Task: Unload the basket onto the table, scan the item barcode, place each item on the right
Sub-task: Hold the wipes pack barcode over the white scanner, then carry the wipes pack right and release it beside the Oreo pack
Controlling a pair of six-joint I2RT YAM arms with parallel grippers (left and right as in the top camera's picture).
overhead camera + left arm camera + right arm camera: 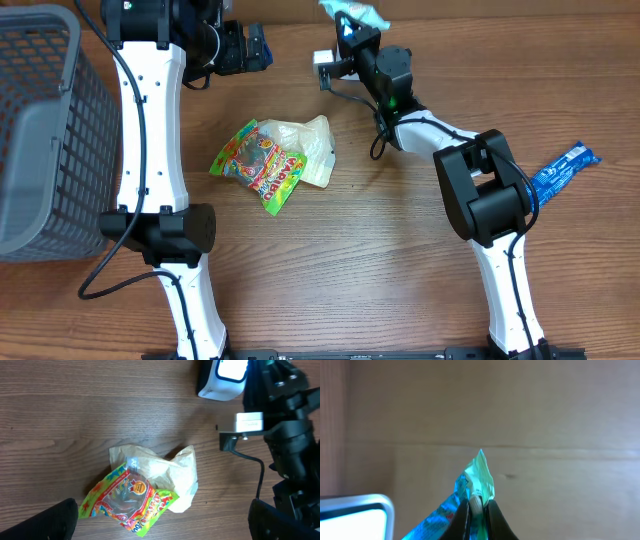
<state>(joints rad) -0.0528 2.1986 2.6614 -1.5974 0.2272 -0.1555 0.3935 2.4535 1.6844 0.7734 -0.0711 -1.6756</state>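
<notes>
1. Table [350, 260]: wood surface beneath both claws.
2. Basket [40, 130]: grey mesh, well outboard of the left claw [262, 45]; cut off by the frame edge.
3. Left claw: jaws fully spread and empty. In the wrist view only dark, blurred fingertips [50, 522] show.
4. Candy bag [262, 165]: lies on a pale bag [305, 145], between the claws and nearer the arm bases.
5. Blue wrapper [560, 172]: well apart from the right claw [478, 505], partly behind its arm.
6. Scanner [220, 380]: just beside the right claw, cropped.
7. Right claw: clamped on the teal packet [479, 472]. The packet's lower part is cut off and no barcode is legible.
</notes>
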